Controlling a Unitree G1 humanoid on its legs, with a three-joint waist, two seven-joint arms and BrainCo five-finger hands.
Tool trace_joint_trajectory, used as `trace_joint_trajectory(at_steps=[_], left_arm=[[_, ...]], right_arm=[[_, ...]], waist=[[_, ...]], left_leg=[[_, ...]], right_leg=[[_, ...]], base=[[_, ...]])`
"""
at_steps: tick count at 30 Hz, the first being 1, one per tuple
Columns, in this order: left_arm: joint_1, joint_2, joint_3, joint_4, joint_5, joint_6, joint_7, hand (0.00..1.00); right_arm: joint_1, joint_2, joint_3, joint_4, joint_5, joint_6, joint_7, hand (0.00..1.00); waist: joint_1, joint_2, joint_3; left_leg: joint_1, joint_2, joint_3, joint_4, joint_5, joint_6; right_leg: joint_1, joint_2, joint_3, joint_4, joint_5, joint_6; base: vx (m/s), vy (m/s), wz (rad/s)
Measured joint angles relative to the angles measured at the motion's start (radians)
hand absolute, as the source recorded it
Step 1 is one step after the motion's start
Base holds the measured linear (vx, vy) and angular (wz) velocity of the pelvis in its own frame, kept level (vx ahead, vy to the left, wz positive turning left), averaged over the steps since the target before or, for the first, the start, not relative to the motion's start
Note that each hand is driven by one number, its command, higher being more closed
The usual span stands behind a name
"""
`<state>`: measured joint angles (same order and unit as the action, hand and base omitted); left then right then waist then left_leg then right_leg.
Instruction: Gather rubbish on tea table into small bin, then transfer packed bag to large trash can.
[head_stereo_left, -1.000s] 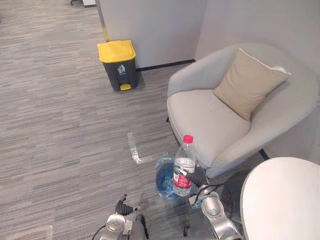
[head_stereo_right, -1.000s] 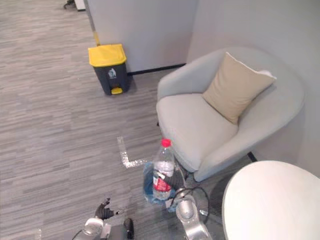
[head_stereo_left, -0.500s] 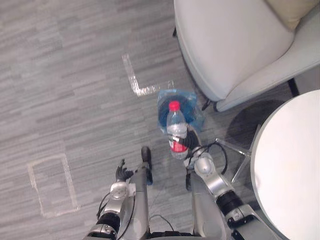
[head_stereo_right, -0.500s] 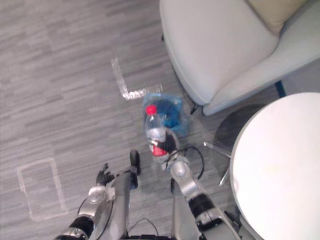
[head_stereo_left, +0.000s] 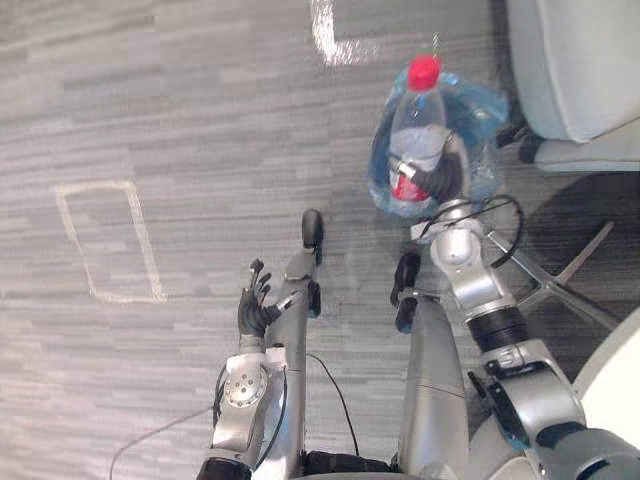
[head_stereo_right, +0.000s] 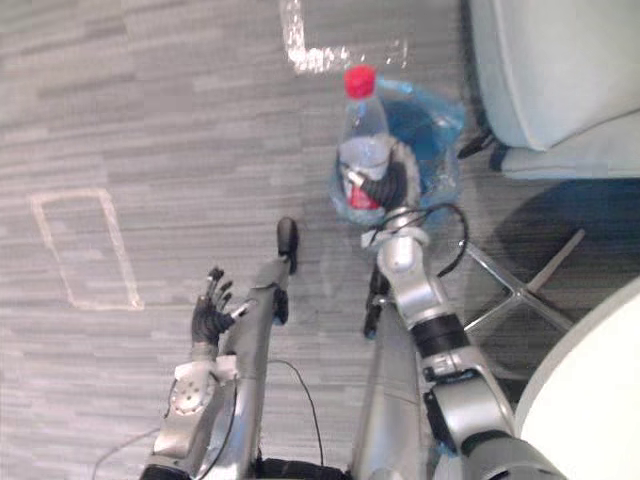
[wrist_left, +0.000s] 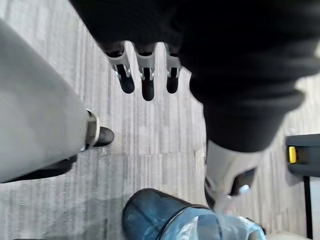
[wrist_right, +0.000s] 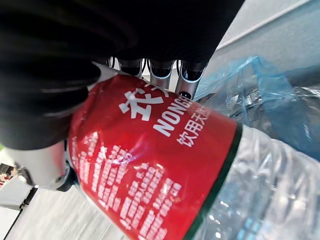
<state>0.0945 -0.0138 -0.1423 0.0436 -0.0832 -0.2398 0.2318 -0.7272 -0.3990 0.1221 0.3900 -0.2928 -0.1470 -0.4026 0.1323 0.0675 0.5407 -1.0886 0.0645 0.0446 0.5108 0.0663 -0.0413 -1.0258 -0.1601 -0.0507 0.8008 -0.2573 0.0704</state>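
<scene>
A clear plastic water bottle (head_stereo_left: 413, 125) with a red cap and red label (wrist_right: 150, 165) stands upright in my right hand (head_stereo_left: 443, 181), whose fingers (wrist_right: 161, 68) and thumb curl round its label. The bottle hangs directly over the small bin (wrist_left: 150, 216), which is lined with a blue plastic bag (head_stereo_left: 475, 105) and stands on the carpet next to the armchair. The bag's crumpled rim (wrist_right: 262, 95) lies just past the bottle. My left hand (head_stereo_left: 255, 303) hangs low at my left side with straight fingers (wrist_left: 146, 75) and holds nothing.
A light grey armchair (head_stereo_left: 585, 65) stands just to the right of the bin. The round white table's edge (head_stereo_left: 625, 385) and its metal legs (head_stereo_left: 565, 280) are at my right. Tape marks (head_stereo_left: 105, 240) lie on the grey carpet. A dark pedal bin (wrist_left: 304, 155) stands further off.
The head camera has tilted downward, so the whole picture has shifted. My right hand still grips the bottle over the blue-bagged bin. The left hand stays low and open.
</scene>
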Motion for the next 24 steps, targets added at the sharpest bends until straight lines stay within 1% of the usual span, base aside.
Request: trace_joint_trajectory(at_steps=[1,4,5,6,8,9,12,14,15,16,17,18,20,21,22,23,24], left_arm=[[0.005,0.0,0.0,-0.011,-0.004,-0.002,-0.001,0.0],[0.039,-0.001,-0.001,-0.039,-0.028,-0.019,-0.008,0.0],[0.055,-0.001,0.003,-0.049,-0.039,-0.022,-0.021,0.0],[0.067,-0.001,0.003,-0.055,-0.044,-0.022,-0.022,0.0],[0.082,-0.001,0.003,-0.064,-0.058,-0.023,-0.023,0.0],[0.098,-0.002,0.002,-0.157,-0.112,-0.037,-0.023,0.0],[0.1,-0.002,0.003,-0.2,-0.118,-0.038,-0.023,0.0],[0.118,-0.002,0.003,-0.241,-0.118,-0.037,-0.023,0.0],[0.132,-0.002,0.002,-0.284,-0.118,-0.037,-0.023,0.0],[0.12,-0.003,0.01,-0.292,-0.118,-0.049,-0.021,0.0],[0.08,-0.003,0.02,-0.259,-0.118,-0.06,-0.021,0.0],[-0.01,-0.003,0.041,-0.18,-0.114,-0.058,-0.007,0.0],[-0.299,-0.009,0.093,0.115,-0.078,0.0,0.058,0.0],[-0.362,-0.009,0.113,0.2,-0.063,0.013,0.066,0.0],[-0.44,-0.007,0.142,0.33,-0.031,0.024,0.079,0.0],[-0.48,-0.014,0.169,0.404,-0.025,0.032,0.081,0.0],[-0.528,-0.019,0.181,0.491,-0.025,0.053,0.097,0.0]], right_arm=[[-0.017,-0.016,-0.002,0.027,0.02,0.0,-0.001,1.0],[-0.027,-0.055,-0.008,0.038,0.033,0.001,-0.002,1.0],[-0.036,-0.066,-0.017,0.05,0.046,0.0,-0.002,1.0],[-0.043,-0.074,-0.028,0.069,0.06,0.001,-0.002,0.0],[-0.046,-0.082,-0.039,0.095,0.065,0.001,-0.002,0.0],[-0.054,-0.114,-0.042,0.114,0.077,0.0,-0.009,0.0],[-0.062,-0.126,-0.044,0.113,0.078,-0.001,-0.01,0.0],[-0.053,-0.123,-0.043,0.09,0.079,0.0,-0.01,0.0],[-0.031,-0.121,-0.042,0.044,0.078,0.0,-0.01,0.0],[-0.01,-0.112,-0.032,0.001,0.067,-0.002,-0.01,0.0],[0.001,-0.106,-0.02,-0.013,0.062,-0.002,-0.01,0.0],[0.005,-0.094,0.004,-0.03,0.052,-0.002,-0.007,0.0],[0.018,-0.028,0.048,-0.064,0.015,-0.002,-0.006,0.0],[0.018,-0.004,0.059,-0.064,0.013,-0.002,-0.004,0.0],[0.013,0.039,0.095,-0.064,-0.016,-0.001,0.0,0.0],[0.008,0.071,0.118,-0.064,-0.025,-0.001,-0.001,0.0],[0.022,0.107,0.142,-0.063,-0.053,0.0,-0.003,0.0]], waist=[[0.002,0.0,0.0],[0.003,0.0,0.0],[0.004,0.0,0.0],[0.004,0.0,0.0],[0.004,0.0,0.0],[0.004,0.0,0.0],[0.003,0.0,0.0],[0.0,0.0,0.0],[-0.003,0.0,0.0],[-0.006,-0.001,-0.001],[-0.01,-0.004,-0.003],[-0.012,-0.006,-0.003],[-0.036,-0.009,-0.003],[-0.043,-0.011,-0.004],[-0.068,-0.023,-0.005],[-0.083,-0.035,-0.005],[-0.092,-0.05,-0.006]], left_leg=[[-0.006,-0.001,-0.003,0.001,0.001,-0.001],[-0.029,-0.003,-0.004,0.0,-0.005,-0.015],[-0.041,-0.003,-0.003,-0.002,-0.006,-0.015],[-0.054,-0.003,-0.002,-0.002,-0.004,-0.016],[-0.067,-0.003,-0.002,-0.003,0.002,-0.016],[-0.08,-0.005,-0.004,-0.015,0.022,-0.021],[-0.08,-0.005,-0.007,-0.021,0.023,-0.021],[-0.082,-0.005,-0.01,-0.022,0.023,-0.02],[-0.084,-0.005,-0.011,-0.023,0.023,-0.021],[-0.086,-0.001,-0.01,-0.022,0.023,-0.021],[-0.089,0.003,-0.007,-0.019,0.022,-0.02],[-0.093,0.013,0.0,-0.011,0.019,-0.016],[-0.105,0.018,-0.002,0.016,0.019,-0.008],[-0.109,0.02,-0.004,0.024,0.018,-0.008],[-0.118,0.027,-0.004,0.041,0.012,-0.006],[-0.122,0.036,-0.003,0.05,0.009,-0.005],[-0.126,0.051,-0.001,0.065,0.003,-0.006]], right_leg=[[-0.006,-0.001,-0.001,0.005,-0.003,0.0],[-0.033,-0.005,-0.003,0.017,-0.012,-0.006],[-0.052,-0.007,-0.002,0.023,-0.014,-0.007],[-0.068,-0.008,-0.002,0.031,-0.015,-0.008],[-0.085,-0.01,-0.004,0.038,-0.015,-0.009],[-0.107,-0.014,-0.009,0.053,-0.016,-0.01],[-0.109,-0.014,-0.013,0.053,-0.016,-0.011],[-0.11,-0.014,-0.017,0.054,-0.016,-0.011],[-0.111,-0.014,-0.018,0.054,-0.016,-0.011],[-0.112,-0.012,-0.019,0.05,-0.016,-0.011],[-0.113,-0.009,-0.018,0.046,-0.016,-0.012],[-0.113,-0.002,-0.017,0.042,-0.015,-0.012],[-0.118,0.005,-0.016,0.056,-0.013,-0.014],[-0.118,0.005,-0.017,0.059,-0.013,-0.014],[-0.119,0.013,-0.018,0.057,-0.012,-0.015],[-0.119,0.023,-0.015,0.05,-0.008,-0.016],[-0.119,0.036,-0.012,0.043,0.001,-0.019]], base=[[0.0,-0.022,0.12],[-0.03,-0.013,0.07],[-0.03,-0.009,0.05],[-0.03,-0.012,0.06],[-0.03,-0.022,0.13],[-0.03,-0.03,0.16],[-0.01,-0.01,0.04],[-0.01,0.0,0.02],[0.0,0.0,0.0],[0.0,0.0,0.0],[-0.01,0.001,-0.12],[-0.01,0.002,-0.16],[-0.02,0.003,-0.1],[-0.03,0.007,-0.09],[-0.02,0.007,-0.19],[-0.03,0.005,-0.35],[-0.02,0.001,-0.35]])
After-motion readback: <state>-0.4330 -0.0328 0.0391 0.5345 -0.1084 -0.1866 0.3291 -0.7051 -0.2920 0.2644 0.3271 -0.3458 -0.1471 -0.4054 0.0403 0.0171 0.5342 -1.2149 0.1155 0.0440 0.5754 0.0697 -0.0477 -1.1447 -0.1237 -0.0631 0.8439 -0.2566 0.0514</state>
